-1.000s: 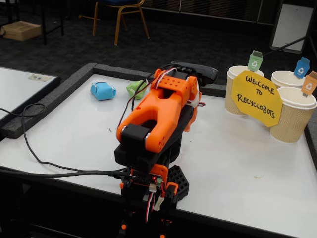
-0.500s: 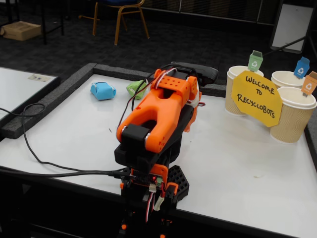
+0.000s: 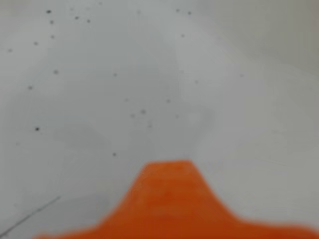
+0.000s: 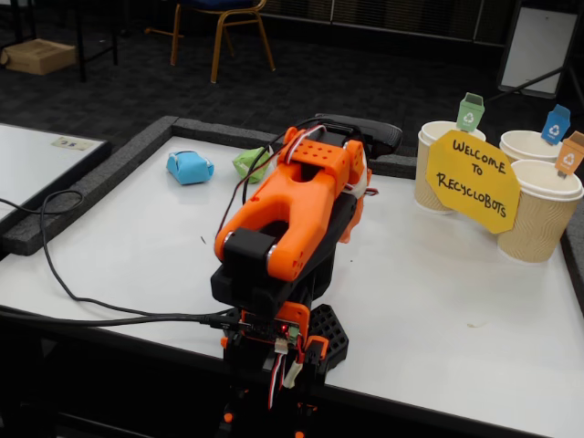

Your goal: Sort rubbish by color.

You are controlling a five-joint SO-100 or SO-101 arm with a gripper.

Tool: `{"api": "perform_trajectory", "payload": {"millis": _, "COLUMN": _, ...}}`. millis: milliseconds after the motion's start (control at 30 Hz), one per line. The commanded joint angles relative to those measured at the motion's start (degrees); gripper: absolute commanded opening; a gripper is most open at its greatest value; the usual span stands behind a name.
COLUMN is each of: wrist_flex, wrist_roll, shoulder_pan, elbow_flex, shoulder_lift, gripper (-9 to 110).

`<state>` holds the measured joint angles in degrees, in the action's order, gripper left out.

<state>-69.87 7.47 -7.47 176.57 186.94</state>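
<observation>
Two pieces of rubbish lie at the far left of the white table (image 4: 438,301) in the fixed view: a light blue paper lump (image 4: 190,167) and a green paper lump (image 4: 246,165), the green one partly hidden behind the arm. The orange arm (image 4: 292,210) sits folded over its base at the near edge, and its own body hides the gripper there. In the wrist view a blurred orange finger (image 3: 168,194) rises from the bottom edge over bare speckled table. No rubbish appears near it. Whether the jaws are open or shut is not visible.
Three beige paper cups stand at the far right, tagged green (image 4: 425,178), blue (image 4: 525,146) and orange (image 4: 538,233), behind a yellow sign (image 4: 473,181). A black cable (image 4: 55,274) runs across the table's near left. A grey foam border (image 4: 91,187) edges the left and back.
</observation>
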Motion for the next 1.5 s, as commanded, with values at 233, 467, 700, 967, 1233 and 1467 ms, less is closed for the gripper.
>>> {"api": "perform_trajectory", "payload": {"millis": 233, "wrist_flex": -0.1, "wrist_roll": -0.5, "shoulder_pan": 0.0, "elbow_flex": -3.7, "shoulder_lift": 1.5, "gripper": 0}}
{"api": "perform_trajectory", "payload": {"millis": 467, "wrist_flex": -0.1, "wrist_roll": -0.5, "shoulder_pan": 0.0, "elbow_flex": -3.7, "shoulder_lift": 1.5, "gripper": 0}}
{"api": "perform_trajectory", "payload": {"millis": 700, "wrist_flex": -0.1, "wrist_roll": -0.5, "shoulder_pan": 0.0, "elbow_flex": -3.7, "shoulder_lift": 1.5, "gripper": 0}}
{"api": "perform_trajectory", "payload": {"millis": 967, "wrist_flex": -0.1, "wrist_roll": -0.4, "shoulder_pan": 0.2, "elbow_flex": -3.7, "shoulder_lift": 1.5, "gripper": 0}}
{"api": "perform_trajectory", "payload": {"millis": 1233, "wrist_flex": -0.1, "wrist_roll": -0.4, "shoulder_pan": 0.4, "elbow_flex": -3.7, "shoulder_lift": 1.5, "gripper": 0}}
{"api": "perform_trajectory", "payload": {"millis": 1467, "wrist_flex": 0.9, "wrist_roll": -0.4, "shoulder_pan": 2.1, "elbow_flex": -3.6, "shoulder_lift": 1.5, "gripper": 0}}
